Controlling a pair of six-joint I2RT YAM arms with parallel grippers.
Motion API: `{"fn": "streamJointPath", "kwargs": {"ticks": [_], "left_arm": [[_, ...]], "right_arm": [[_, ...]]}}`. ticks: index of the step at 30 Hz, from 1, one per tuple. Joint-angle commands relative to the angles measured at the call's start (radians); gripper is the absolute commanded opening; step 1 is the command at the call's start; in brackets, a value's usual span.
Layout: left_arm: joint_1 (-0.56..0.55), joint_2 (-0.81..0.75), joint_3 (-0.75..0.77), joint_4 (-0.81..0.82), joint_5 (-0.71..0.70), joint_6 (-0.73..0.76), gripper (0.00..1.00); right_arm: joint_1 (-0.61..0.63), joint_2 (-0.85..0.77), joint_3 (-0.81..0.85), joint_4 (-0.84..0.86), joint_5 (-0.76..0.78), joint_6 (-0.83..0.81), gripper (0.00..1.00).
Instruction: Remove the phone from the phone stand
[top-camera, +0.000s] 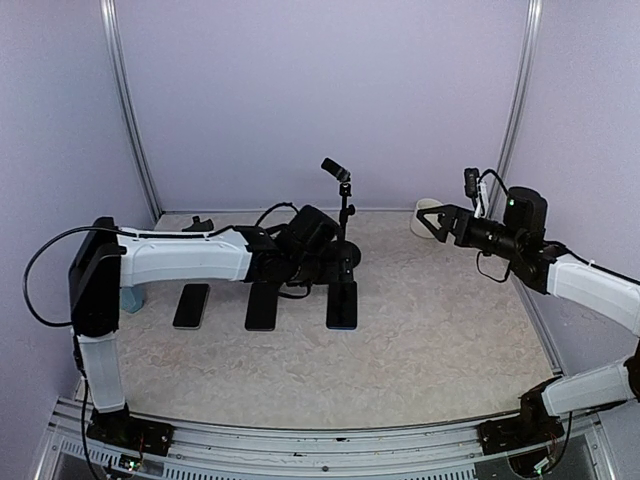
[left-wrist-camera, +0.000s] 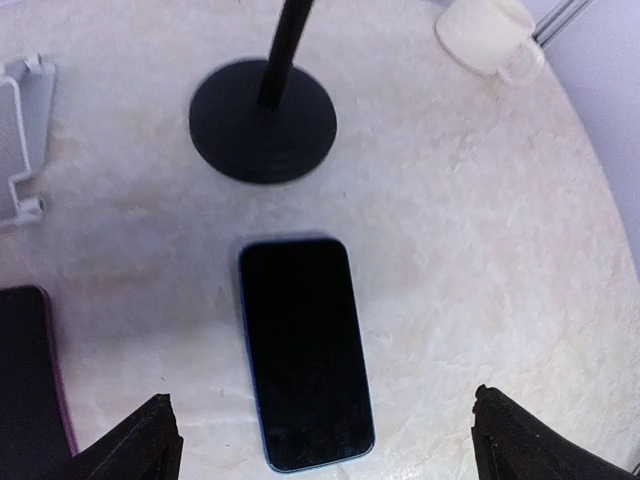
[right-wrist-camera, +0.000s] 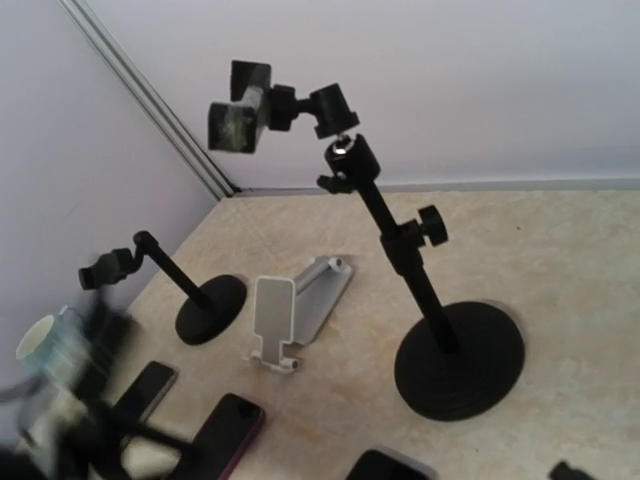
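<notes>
The left fingers (left-wrist-camera: 130, 445) stand wide apart with nothing between them, hanging over the phone (left-wrist-camera: 305, 350). It lies flat and face up on the worktop (left-wrist-camera: 480, 250), just in front of the round base of the phone stand (left-wrist-camera: 262, 120). The clamp at the top of the stand's pole is empty in the right wrist view, so the phone is already off it.

The phone looks like a stiff, thin slab with a glossy dark face and a bluish rim. It is probably fairly light, slippery on the glass, and liable to crack or scratch if knocked or dragged. Lying flat, it offers only its thin sides. The safest hold would be across the narrow width, fingers on the two long edges near the middle and kept off the screen.

The right fingers (top-camera: 452, 218) are also spread and empty, held in the air well off to the side, near a pale mug (left-wrist-camera: 485, 35).

No brand, label or writing can be read anywhere. The screen is blank, and the mug's print is too blurred to make out.
</notes>
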Motion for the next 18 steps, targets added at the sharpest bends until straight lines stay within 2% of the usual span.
{"fn": "streamJointPath", "kwargs": {"ticks": [1,11,18], "left_arm": [[0.071,-0.182,-0.139,0.177,0.025,0.122,0.99],[0.278,-0.563,-0.466,0.331,0.079,0.211,0.99],[0.477,-0.737,-0.659,0.357,0.183,0.217,0.99]], "right_arm": [[-0.024,-0.033,-0.018,-0.061,-0.004,-0.038,1.00],[-0.044,-0.039,-0.056,-0.111,0.012,-0.082,1.00],[-0.048,-0.024,-0.113,-0.110,0.034,-0.089,1.00]]}}
